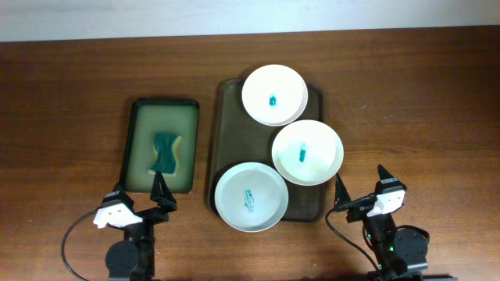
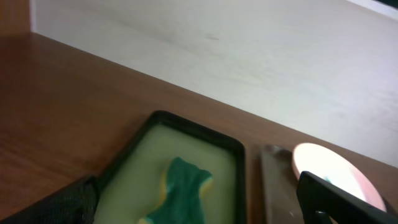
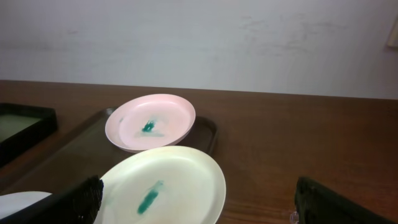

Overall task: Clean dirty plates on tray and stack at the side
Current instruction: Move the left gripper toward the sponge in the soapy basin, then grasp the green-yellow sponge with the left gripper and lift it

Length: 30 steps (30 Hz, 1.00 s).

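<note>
Three plates, all on tray (image 1: 226, 105) at mid-table, each w/ teal smear at ctr. Far plate (image 1: 273, 94) overhangs tray's far rim, mid plate (image 1: 307, 151) overhangs right rim, near plate (image 1: 251, 196) hangs over near edge. Far and mid plates are v. close, can't tell if touching. Left of tray, apart from it: smaller green tray (image 1: 141, 109) w/ green-yellow sponge (image 1: 165, 152) lying flat inside. L gripper (image 1: 139, 195) sits at green tray's near edge, fingers spread wide, holding nothing. R gripper (image 1: 359, 187) is near tray's near-right corner, just beside mid plate, fingers also wide apart, empty. Wood table (image 1: 62, 94) under everything.
</note>
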{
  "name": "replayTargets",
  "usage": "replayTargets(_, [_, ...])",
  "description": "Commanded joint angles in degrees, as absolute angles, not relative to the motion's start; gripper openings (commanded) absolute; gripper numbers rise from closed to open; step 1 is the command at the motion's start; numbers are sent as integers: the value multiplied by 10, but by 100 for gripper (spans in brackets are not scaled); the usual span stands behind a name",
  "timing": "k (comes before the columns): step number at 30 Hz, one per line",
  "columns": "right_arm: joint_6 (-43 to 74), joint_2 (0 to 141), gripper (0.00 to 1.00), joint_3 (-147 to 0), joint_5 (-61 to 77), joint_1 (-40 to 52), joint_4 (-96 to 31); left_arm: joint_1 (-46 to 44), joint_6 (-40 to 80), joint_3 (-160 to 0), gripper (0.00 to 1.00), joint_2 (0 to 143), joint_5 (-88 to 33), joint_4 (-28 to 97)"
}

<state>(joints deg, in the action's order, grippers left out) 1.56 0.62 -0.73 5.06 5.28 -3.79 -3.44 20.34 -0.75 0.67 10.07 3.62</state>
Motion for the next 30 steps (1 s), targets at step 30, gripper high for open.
replayTargets(30, [41, 458, 98, -588, 223, 48, -427, -32, 136, -521, 99, 555, -90, 256])
